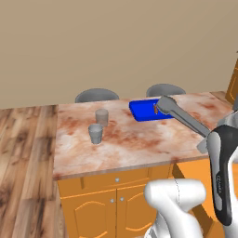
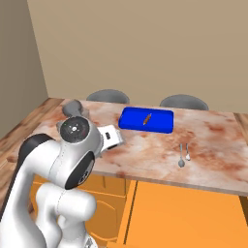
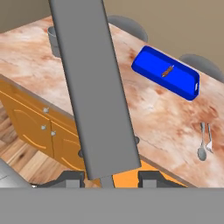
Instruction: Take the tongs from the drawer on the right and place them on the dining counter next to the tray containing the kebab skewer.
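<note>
Tongs (image 3: 98, 87) are held clamped in the jaws, raised above the marbled bench (image 1: 139, 144); the blue tray (image 2: 146, 119) lies beyond them near two grey stools (image 2: 184, 101); wood flooring (image 1: 23, 153) is seen left.

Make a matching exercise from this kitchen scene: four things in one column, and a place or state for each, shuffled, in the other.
Things:
1. tongs
2. kebab skewer
3. small silver utensils
4. grey cups

Places or states:
A. lying inside the blue tray
B. standing on the dining counter, at the end away from the tray
C. held in the gripper, above the counter
D. lying flat on the stone top, nearer the counter's front edge than the tray

Pairs: 1-C, 2-A, 3-D, 4-B
</note>
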